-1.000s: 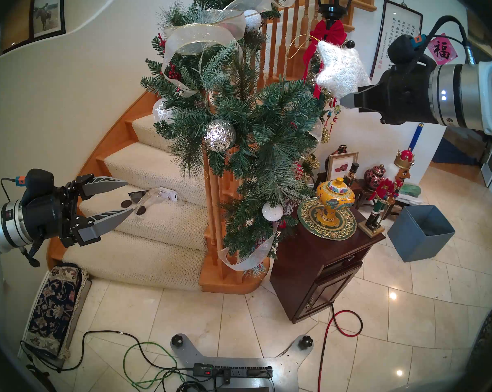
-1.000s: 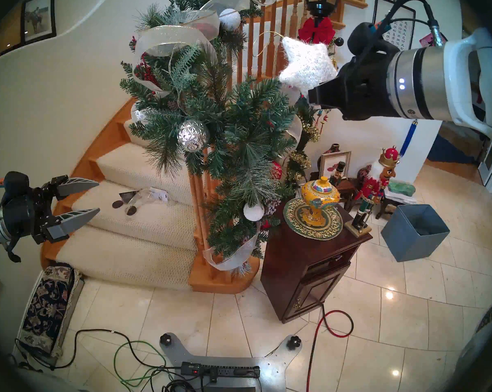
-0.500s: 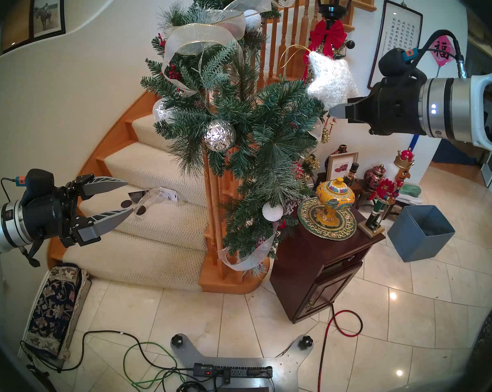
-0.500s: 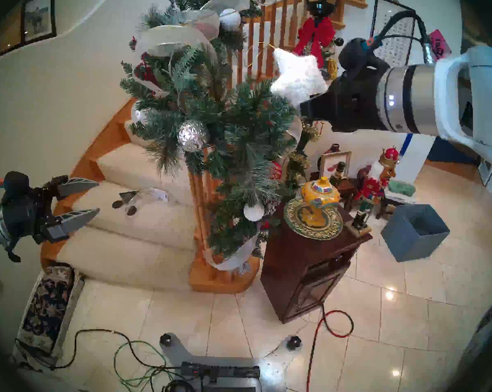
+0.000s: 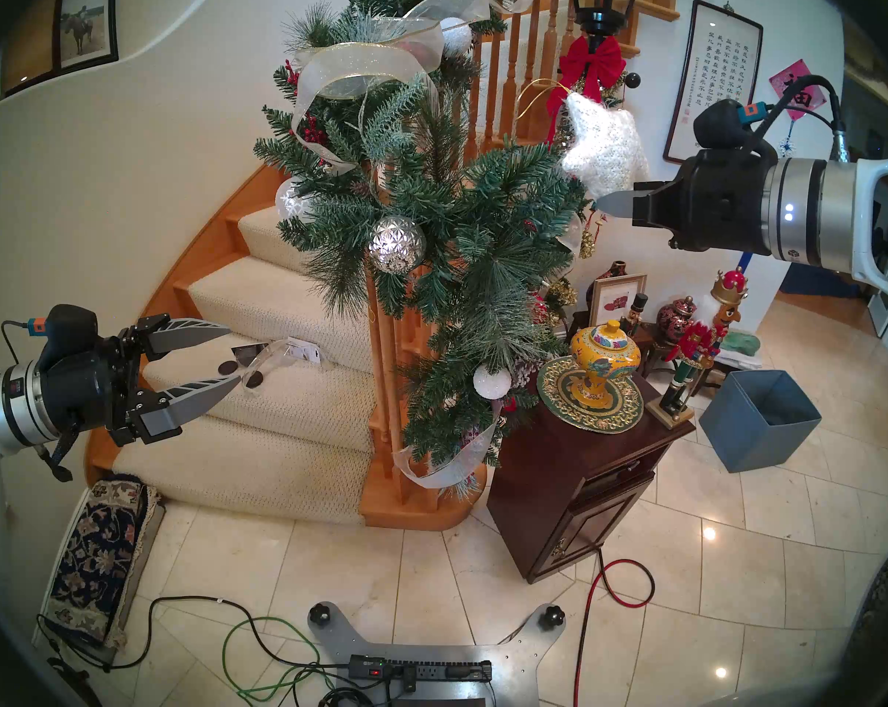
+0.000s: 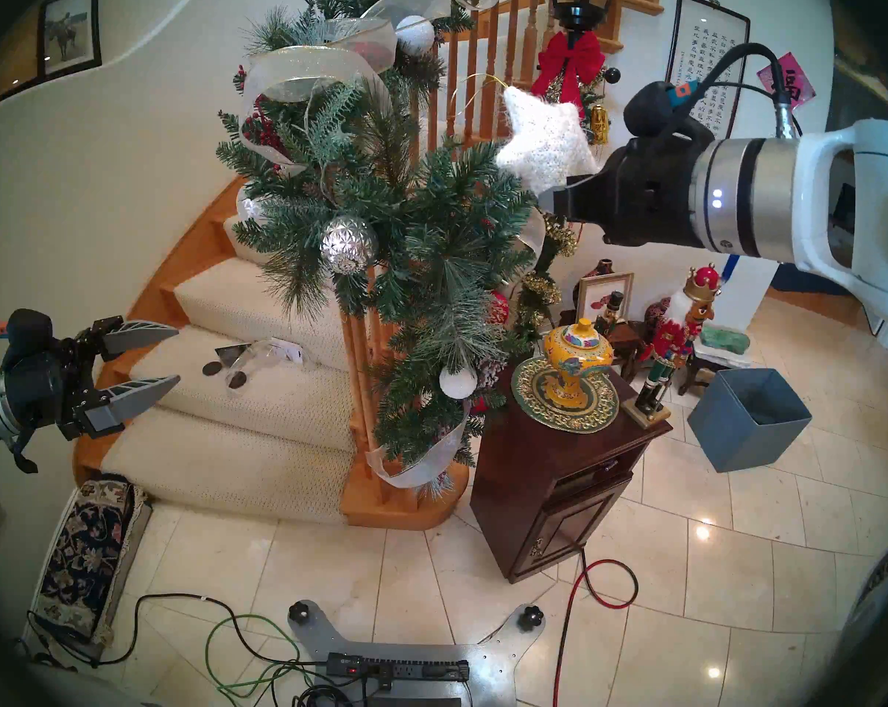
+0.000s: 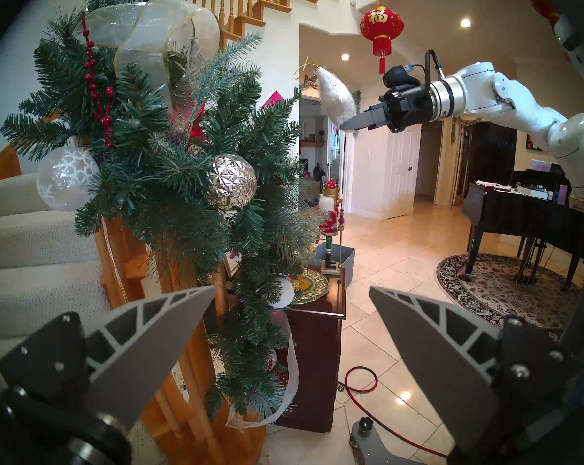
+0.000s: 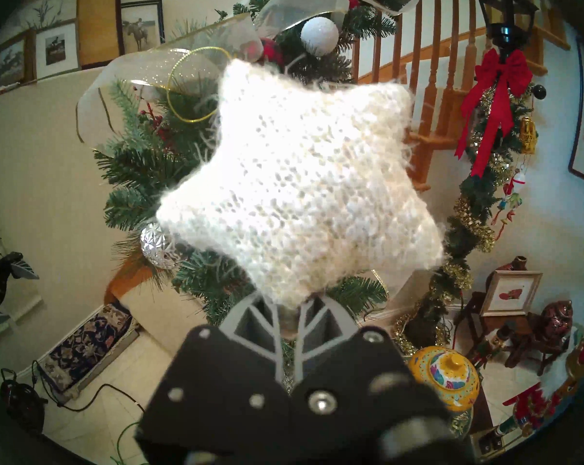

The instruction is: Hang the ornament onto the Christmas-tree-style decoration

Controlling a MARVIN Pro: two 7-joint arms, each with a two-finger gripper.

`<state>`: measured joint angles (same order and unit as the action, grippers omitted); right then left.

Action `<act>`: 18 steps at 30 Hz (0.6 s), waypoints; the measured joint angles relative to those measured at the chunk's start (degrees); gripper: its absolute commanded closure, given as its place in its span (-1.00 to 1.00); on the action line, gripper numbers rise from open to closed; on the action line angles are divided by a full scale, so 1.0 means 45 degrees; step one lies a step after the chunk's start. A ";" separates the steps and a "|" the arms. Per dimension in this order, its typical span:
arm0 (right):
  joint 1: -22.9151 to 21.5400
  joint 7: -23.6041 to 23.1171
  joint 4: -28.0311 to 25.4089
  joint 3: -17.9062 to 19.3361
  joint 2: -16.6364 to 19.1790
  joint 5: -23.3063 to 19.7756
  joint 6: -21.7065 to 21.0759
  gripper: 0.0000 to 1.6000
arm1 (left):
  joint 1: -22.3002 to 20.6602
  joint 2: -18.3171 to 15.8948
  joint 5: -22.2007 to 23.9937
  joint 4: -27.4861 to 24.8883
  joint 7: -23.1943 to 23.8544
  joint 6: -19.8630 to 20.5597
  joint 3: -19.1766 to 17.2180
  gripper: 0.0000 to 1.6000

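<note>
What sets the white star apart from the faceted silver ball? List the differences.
The white star is soft, fuzzy and five-pointed; the silver ball is hard, shiny and round. The star is pinched by one point in the shut right gripper, clear of the garland; the ball hangs among its branches. The star looks larger than the ball.

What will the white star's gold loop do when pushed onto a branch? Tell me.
The gold loop looks thin, so probably floppy and apt to snag needles. The star, knitted and puffy, likely squashes, weighing little. The right pincer grips one point.
</note>
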<state>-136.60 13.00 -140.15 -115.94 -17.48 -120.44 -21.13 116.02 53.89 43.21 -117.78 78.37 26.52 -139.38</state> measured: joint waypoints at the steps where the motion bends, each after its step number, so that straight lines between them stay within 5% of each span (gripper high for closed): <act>1: -0.0062 -0.0135 0.0000 -0.0133 -0.0097 0.0061 0.0097 1.00 | 0.0000 0.0000 0.0000 0.0000 0.0000 0.0000 0.0000 -1.00; 18: -0.0688 -0.1291 0.0000 -0.1295 -0.0904 0.0632 0.0955 1.00 | 0.0000 0.0000 0.0000 -0.0001 0.0000 0.0000 0.0000 -1.00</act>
<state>-139.69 7.20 -140.15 -121.76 -21.55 -117.60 -16.83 116.02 53.90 43.21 -117.78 78.37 26.52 -139.38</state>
